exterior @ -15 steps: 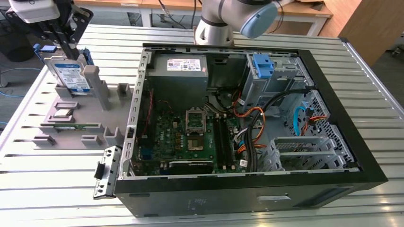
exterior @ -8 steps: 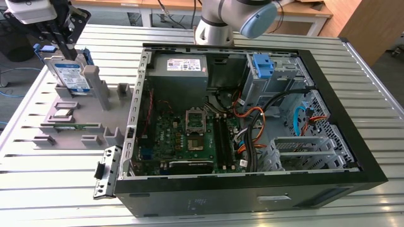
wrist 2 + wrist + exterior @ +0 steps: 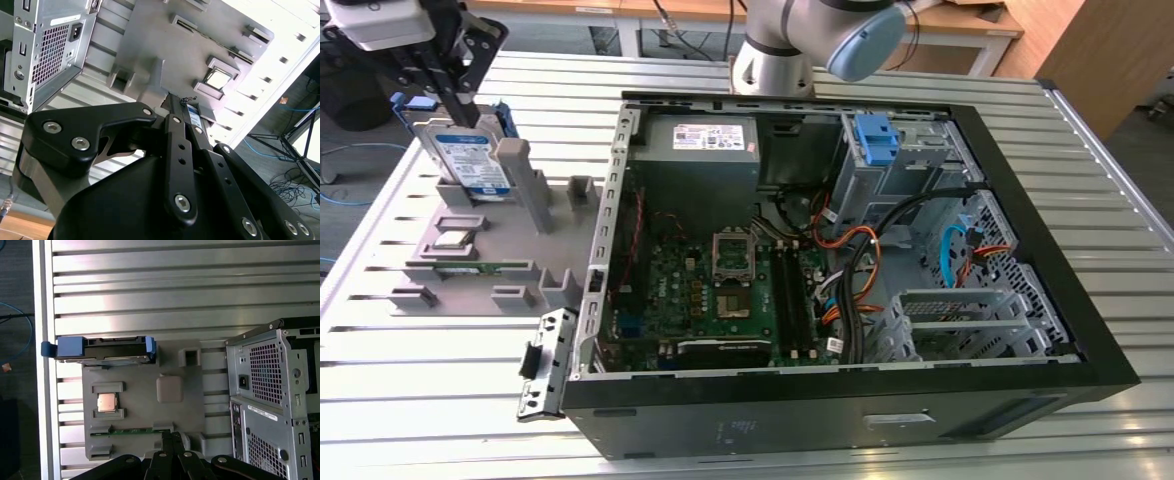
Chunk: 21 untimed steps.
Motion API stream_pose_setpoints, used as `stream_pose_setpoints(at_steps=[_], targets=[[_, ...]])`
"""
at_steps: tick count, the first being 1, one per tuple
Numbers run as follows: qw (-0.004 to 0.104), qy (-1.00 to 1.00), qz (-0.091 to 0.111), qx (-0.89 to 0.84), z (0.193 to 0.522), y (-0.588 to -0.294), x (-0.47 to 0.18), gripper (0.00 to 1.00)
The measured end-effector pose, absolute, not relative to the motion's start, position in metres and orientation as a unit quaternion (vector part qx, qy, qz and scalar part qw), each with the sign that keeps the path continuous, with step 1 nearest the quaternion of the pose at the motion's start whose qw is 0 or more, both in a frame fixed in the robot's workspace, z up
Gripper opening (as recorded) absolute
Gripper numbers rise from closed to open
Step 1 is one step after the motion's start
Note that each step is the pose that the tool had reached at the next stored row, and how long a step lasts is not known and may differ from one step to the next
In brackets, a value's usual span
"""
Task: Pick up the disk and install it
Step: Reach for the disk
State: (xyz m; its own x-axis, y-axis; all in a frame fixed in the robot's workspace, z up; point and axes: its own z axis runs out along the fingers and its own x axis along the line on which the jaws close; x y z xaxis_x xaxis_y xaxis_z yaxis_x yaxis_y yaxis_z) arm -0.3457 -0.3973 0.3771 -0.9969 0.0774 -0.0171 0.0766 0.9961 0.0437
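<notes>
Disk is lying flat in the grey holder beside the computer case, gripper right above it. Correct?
Not flat. In the exterior view the disk stands on edge in the grey holder beside the computer case, with the gripper right above it.

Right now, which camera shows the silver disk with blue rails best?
The exterior view: the silver disk stands upright in the grey holder, its white-and-blue label facing the camera. The first wrist view shows it edge-on between blue rails; the second wrist view, a sliver of label.
</notes>
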Motion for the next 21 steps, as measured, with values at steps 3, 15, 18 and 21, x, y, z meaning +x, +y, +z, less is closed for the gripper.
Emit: stream_pose_setpoints(at_steps=[3, 15, 18, 21], targets=[[0.009, 0.999, 0.022, 0.038, 0.3771, -0.3973, -0.3468, 0.11], [0.009, 0.999, 0.021, 0.039, 0.3771, -0.3973, -0.3499, 0.11], [0.009, 0.999, 0.021, 0.038, 0.3771, -0.3973, -0.3512, 0.11], [0.009, 0.999, 0.022, 0.038, 0.3771, -0.3973, -0.3525, 0.11]])
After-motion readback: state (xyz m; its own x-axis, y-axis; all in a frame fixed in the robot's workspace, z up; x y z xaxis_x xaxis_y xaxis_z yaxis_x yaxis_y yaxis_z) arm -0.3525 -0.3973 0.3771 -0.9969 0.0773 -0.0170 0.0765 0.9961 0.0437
